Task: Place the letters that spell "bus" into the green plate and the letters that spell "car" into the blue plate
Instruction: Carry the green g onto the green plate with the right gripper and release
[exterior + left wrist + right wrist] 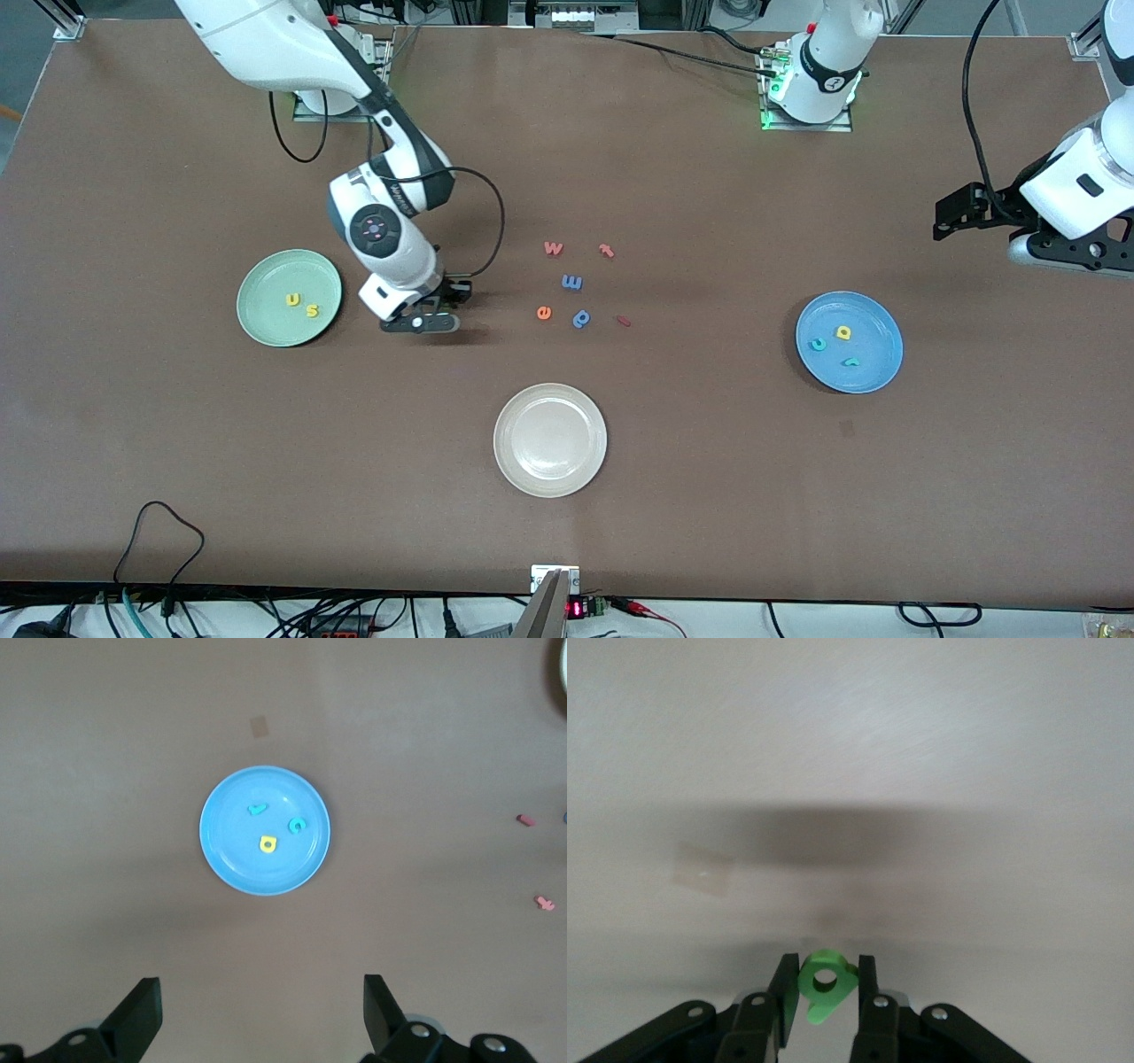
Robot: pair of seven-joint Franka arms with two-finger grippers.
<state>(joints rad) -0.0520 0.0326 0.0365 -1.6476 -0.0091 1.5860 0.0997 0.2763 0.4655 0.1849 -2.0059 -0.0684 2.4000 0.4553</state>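
My right gripper (422,321) (824,985) is shut on the green "b" (826,985), over bare table beside the green plate (266,283). That plate holds the yellow "u" (292,299) and the yellow "s" (311,310). The blue plate (873,354) (230,850) at the left arm's end holds the teal "c" (819,344) (297,824), the yellow "a" (844,333) (267,844) and the teal "r" (850,361) (257,809). My left gripper (943,220) (263,1010) waits high above the table near the blue plate, open and holding nothing.
A cream-white plate (532,461) sits nearest the front camera at mid-table. Loose letters lie between the two arms: a salmon "w" (554,248), a salmon "t" (606,251), a blue "m" (572,282), an orange "e" (543,312), a blue "p" (581,318) and a small red bar (624,321).
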